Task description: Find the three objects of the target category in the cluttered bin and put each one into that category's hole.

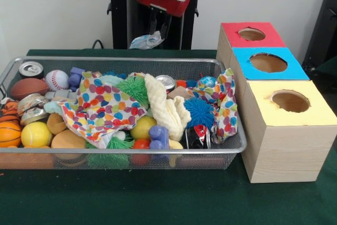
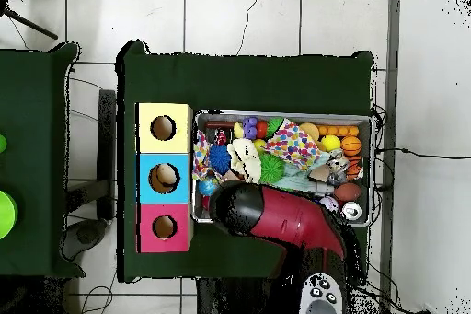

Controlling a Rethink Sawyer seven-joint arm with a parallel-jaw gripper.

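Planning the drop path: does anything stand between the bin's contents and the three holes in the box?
Nothing visible blocks the holes: the red hole, blue hole and yellow hole are all uncovered. Only the mesh wall of the bin next to the wooden box lies between, so things must be lifted over it.

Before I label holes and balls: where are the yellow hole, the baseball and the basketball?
Yellow hole (image 1: 290, 100), front view, its dark opening.
Baseball (image 1: 57, 79), front view, its white face.
Basketball (image 1: 9, 133), front view, its orange side.
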